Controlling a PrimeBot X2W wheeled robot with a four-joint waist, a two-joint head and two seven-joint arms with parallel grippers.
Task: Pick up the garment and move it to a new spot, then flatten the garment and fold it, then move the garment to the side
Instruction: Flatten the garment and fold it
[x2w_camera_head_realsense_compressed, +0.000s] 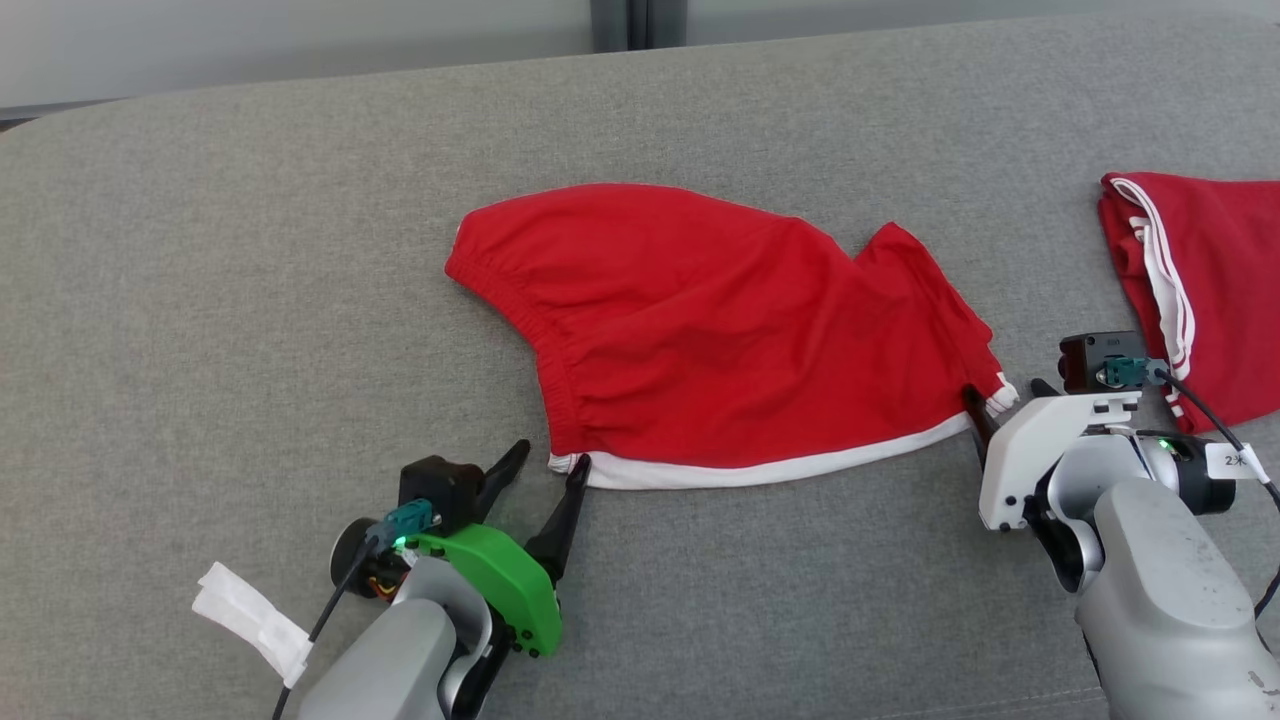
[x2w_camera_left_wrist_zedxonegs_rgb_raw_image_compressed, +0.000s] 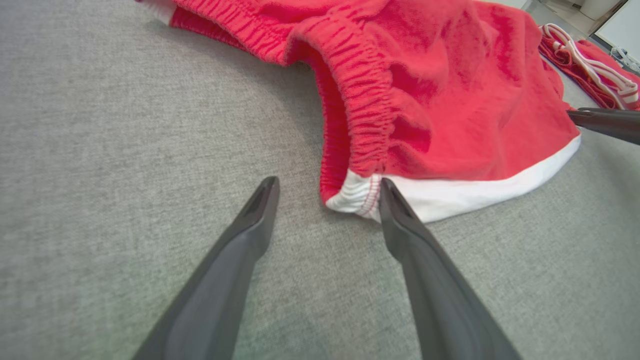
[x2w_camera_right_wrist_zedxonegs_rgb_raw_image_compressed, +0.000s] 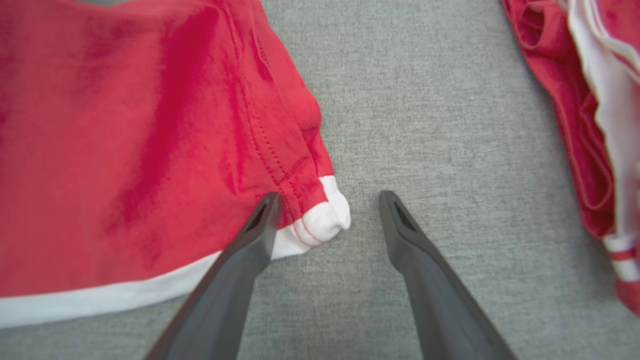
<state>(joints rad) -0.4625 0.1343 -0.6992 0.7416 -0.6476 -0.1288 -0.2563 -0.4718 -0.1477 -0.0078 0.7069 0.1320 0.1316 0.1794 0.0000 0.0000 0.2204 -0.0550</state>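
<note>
Centrally, the red garment (x2w_camera_head_realsense_compressed: 720, 340) lay spread, the left gripper (x2w_camera_head_realsense_compressed: 550, 456) and right gripper (x2w_camera_right_wrist_zedxonegs_rgb_raw_image_compressed: 330, 199) both wide open at its lower corners.

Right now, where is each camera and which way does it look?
Head view: on the robot's head, looking down at red fabric shorts with a white hem on grey cloth; left pincer and right pincer show.
Left wrist view: on the left arm, looking along its open fingers at the waistband corner.
Right wrist view: on the right arm, fingers facing the cuff corner.
Both wrist views share the shorts.
</note>
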